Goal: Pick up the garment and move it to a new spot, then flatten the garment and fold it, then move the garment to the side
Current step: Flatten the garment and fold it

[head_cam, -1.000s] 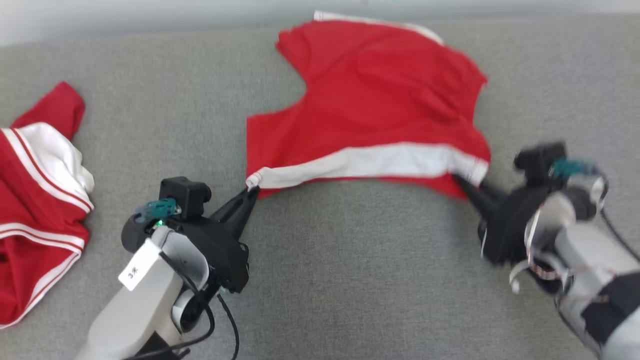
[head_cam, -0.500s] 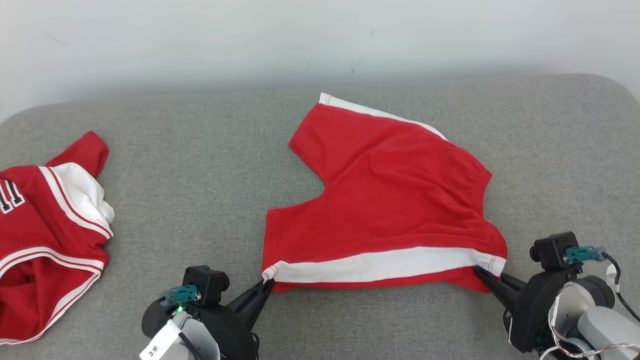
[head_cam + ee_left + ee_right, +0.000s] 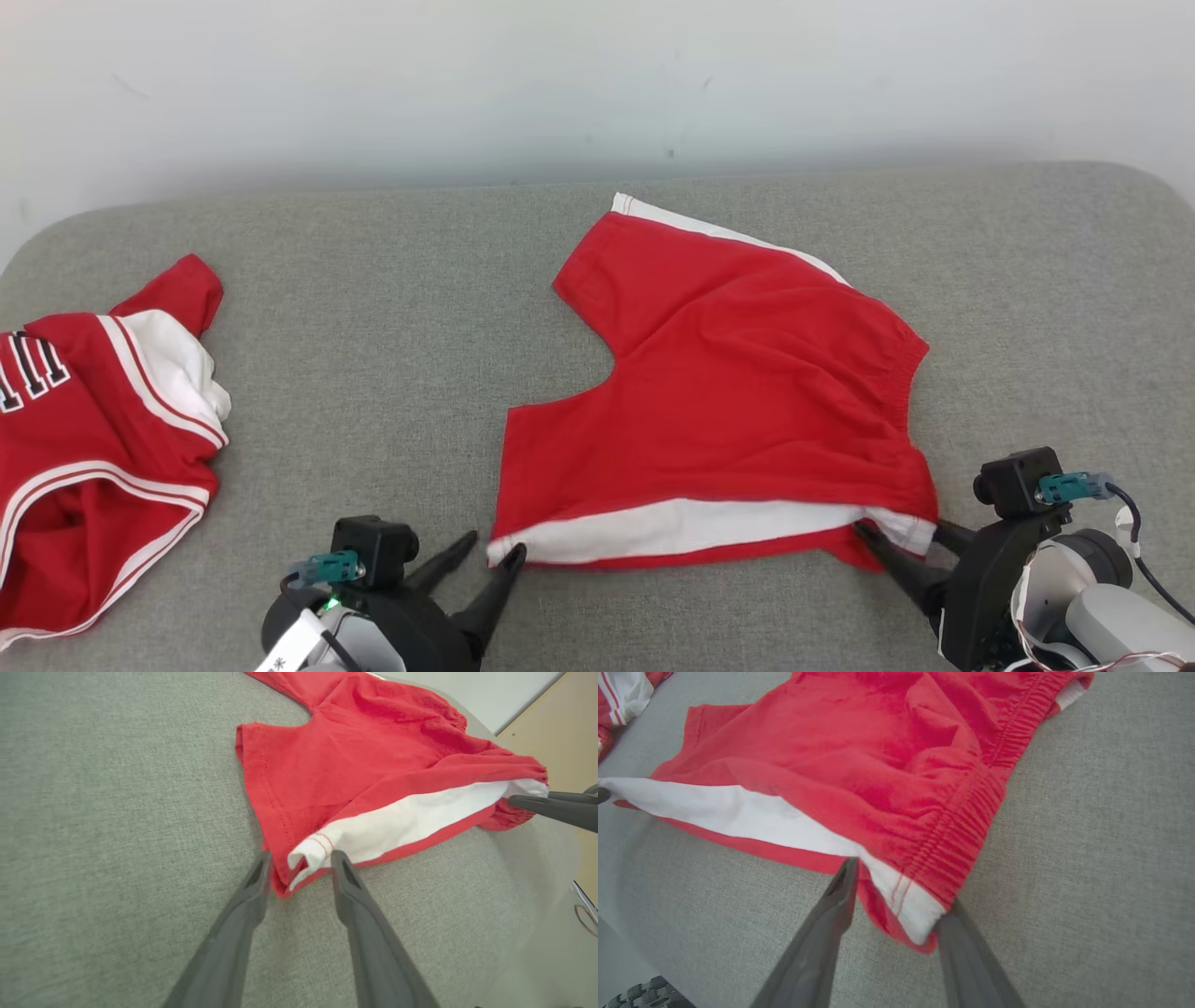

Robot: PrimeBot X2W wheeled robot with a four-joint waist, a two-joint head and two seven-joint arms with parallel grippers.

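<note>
**Red garment spread on the desk, a hand at each near corner**

We see the garment lying right of centre on the grey cloth-covered desk. The left hand and right hand each have their fingers apart, with a white-striped corner loose between them. To flatten it well, we judge, we should smooth outward from the ripples by the elastic waistband (soft knit may bunch on this napped cloth). A second red jersey sits well apart at the left, and a plain pale wall stands behind.
</note>
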